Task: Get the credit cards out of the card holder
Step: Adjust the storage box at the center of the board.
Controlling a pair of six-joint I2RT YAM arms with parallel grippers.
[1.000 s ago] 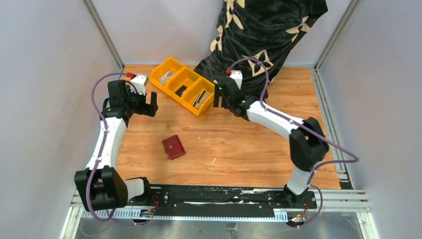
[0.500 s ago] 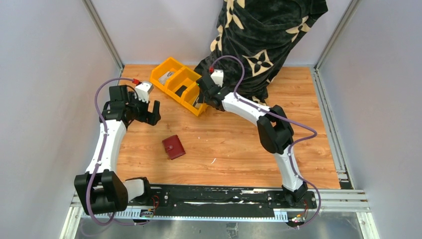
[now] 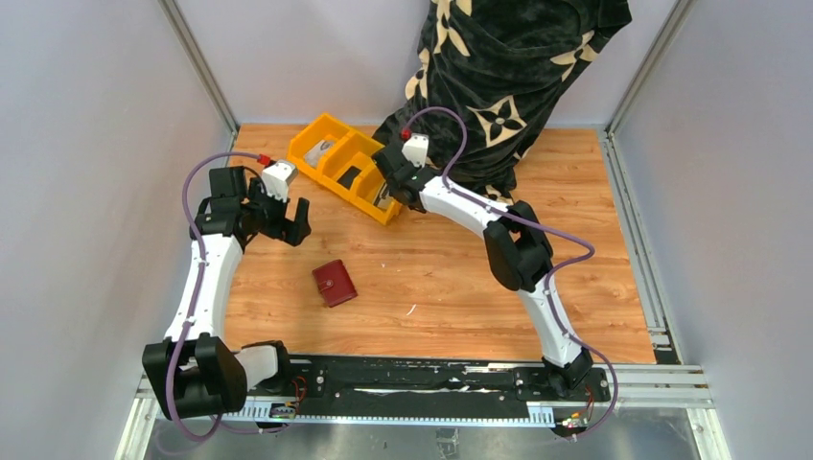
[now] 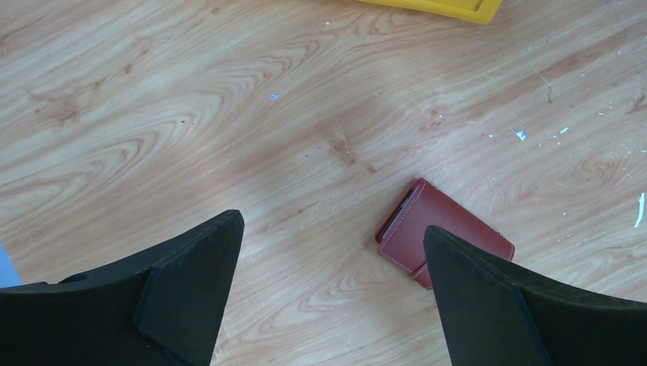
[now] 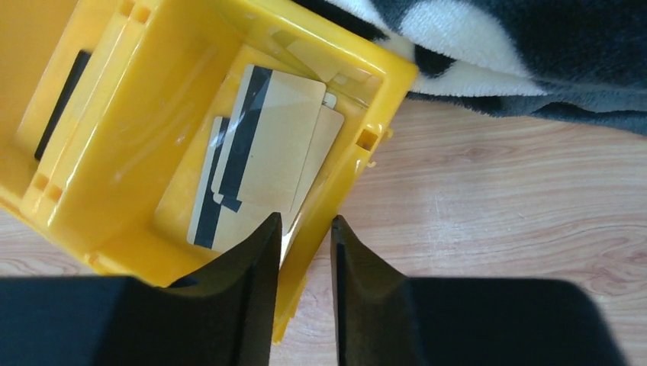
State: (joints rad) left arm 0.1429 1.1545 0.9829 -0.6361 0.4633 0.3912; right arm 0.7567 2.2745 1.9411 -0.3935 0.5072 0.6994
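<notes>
A: Entry one, card holder [image 3: 335, 283]?
B: Dark red, folded, lay flat on the wooden table [image 3: 451, 278], left of centre in the overhead view, clear of both arms.
A: Credit cards [image 5: 267, 152]?
B: Overlapping stack, in the yellow bin [image 5: 114, 175], its right-hand end compartment in the right wrist view.
A: Left gripper [image 4: 329, 225]?
B: Spread wide, empty, over bare table.
A: Right gripper [image 5: 304, 229]?
B: Jaws nearly together astride the bin's wall; whether they pinched it, could not tell

Bright, even light, soft shadows on the table [image 3: 431, 268], glare inside the yellow bin [image 5: 114, 152].
</notes>
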